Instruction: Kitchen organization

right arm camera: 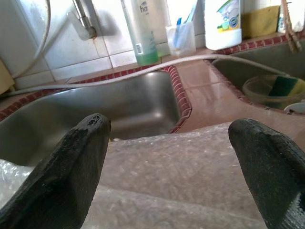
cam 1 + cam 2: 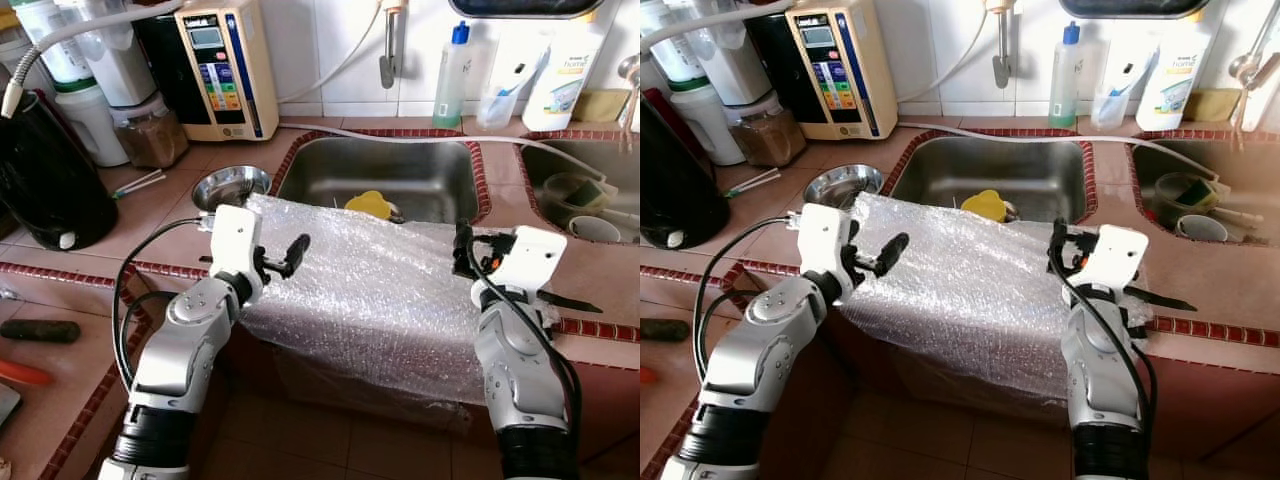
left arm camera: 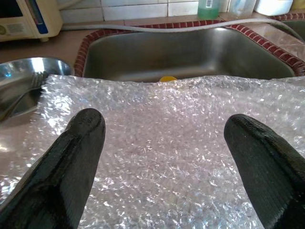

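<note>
A sheet of clear bubble wrap (image 2: 370,290) lies over the tiled counter edge in front of the steel sink (image 2: 440,165) and hangs down the cabinet front. My left gripper (image 2: 285,258) is at the sheet's left edge, open, its fingers (image 3: 76,157) spread just above the wrap (image 3: 162,143) with nothing between them. My right gripper (image 2: 462,250) is at the sheet's right edge, also open, its fingers (image 1: 78,162) apart over the wrap (image 1: 181,176). A yellow object (image 2: 372,204) in the sink peeks out behind the sheet's far edge.
A steel bowl (image 2: 230,186) sits left of the sink, touching the wrap's corner. A black kettle (image 2: 45,180), jars and a water unit (image 2: 220,65) stand at back left. A hose (image 2: 400,138) runs behind the sink. The second sink (image 2: 540,165) at right holds dishes.
</note>
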Controlling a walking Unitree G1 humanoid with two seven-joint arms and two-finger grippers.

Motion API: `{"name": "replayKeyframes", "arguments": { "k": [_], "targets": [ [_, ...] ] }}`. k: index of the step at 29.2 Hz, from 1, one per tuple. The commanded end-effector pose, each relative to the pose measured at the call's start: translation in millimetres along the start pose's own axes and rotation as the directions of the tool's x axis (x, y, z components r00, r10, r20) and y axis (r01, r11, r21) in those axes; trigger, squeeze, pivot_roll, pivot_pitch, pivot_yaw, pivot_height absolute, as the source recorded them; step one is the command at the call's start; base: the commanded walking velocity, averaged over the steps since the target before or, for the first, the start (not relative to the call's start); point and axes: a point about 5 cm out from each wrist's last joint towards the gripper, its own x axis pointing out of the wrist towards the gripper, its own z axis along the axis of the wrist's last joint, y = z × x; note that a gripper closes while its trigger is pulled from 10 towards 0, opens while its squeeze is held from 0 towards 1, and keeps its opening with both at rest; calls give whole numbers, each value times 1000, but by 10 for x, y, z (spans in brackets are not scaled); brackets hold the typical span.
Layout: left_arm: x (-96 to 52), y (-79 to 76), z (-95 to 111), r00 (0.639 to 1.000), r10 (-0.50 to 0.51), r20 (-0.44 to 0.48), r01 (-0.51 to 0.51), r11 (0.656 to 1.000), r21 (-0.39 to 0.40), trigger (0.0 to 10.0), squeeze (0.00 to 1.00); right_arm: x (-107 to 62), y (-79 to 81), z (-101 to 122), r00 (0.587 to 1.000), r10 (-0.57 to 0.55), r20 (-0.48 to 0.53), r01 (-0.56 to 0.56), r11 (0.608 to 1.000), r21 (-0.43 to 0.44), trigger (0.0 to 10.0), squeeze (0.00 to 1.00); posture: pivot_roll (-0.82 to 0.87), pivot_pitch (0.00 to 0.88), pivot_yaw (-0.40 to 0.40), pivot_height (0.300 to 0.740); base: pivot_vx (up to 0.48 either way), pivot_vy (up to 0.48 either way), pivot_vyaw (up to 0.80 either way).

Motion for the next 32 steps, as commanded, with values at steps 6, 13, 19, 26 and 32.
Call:
{"name": "replayKeyframes", "arguments": {
  "k": [6,13,19,26,32],
  "targets": [
    [8,92,10,997,75,32,-73,996,-44,10000,0,36,7,-41,1000,16,-15,-17,999,-29,10000,0,83,0,95,740,0,0,0],
    [21,129,-50,993,110,31,-107,991,-74,10000,0,50,43,-71,999,42,-32,-43,998,-54,10000,0,75,0,52,740,0,0,-98],
    [31,164,-56,985,162,52,-157,984,-89,10000,0,46,53,-113,995,84,-52,-88,993,-79,10000,0,98,0,-6,740,0,0,-114],
    [-6,184,-67,982,179,58,-173,980,-95,10000,0,88,119,-85,992,118,-50,-122,989,-88,10000,0,86,0,-11,740,0,0,0],
    [6,142,-26,978,194,82,-184,977,-111,10000,0,47,177,-90,987,152,-48,-156,982,-103,10000,0,78,0,-20,740,0,0,0]
  ]
}}
